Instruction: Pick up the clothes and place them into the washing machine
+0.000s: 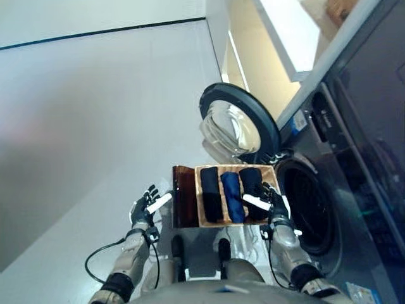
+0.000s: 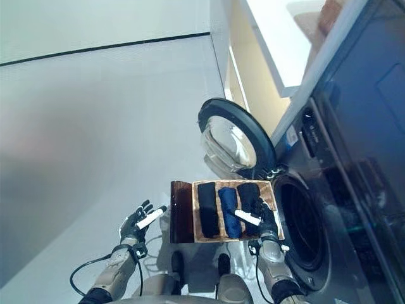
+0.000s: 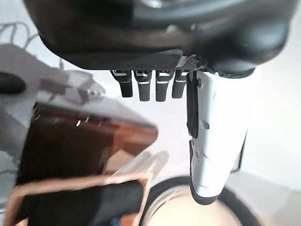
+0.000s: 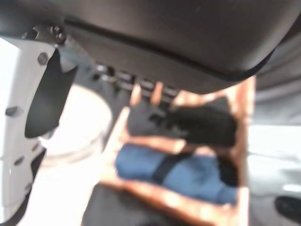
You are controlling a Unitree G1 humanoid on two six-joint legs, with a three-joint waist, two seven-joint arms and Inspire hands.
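Observation:
A shallow wicker basket (image 1: 201, 221) rests on a low dark brown box (image 1: 183, 196) beside the washing machine (image 1: 329, 190). In it lie rolled clothes side by side: a black one (image 1: 211, 193), a blue one (image 1: 233, 196) and another black one (image 1: 252, 183). The machine's round door (image 1: 237, 123) stands open and the drum opening (image 1: 310, 206) is dark. My right hand (image 1: 272, 204) hovers over the right black roll with fingers straight and holds nothing. My left hand (image 1: 147, 206) is open to the left of the box. The right wrist view shows the blue roll (image 4: 188, 174) and a black roll (image 4: 202, 125).
The pale floor (image 1: 95, 126) spreads to the left and beyond the box. A white counter edge (image 1: 285, 38) runs above the machine. The open door (image 2: 234, 136) stands just behind the basket.

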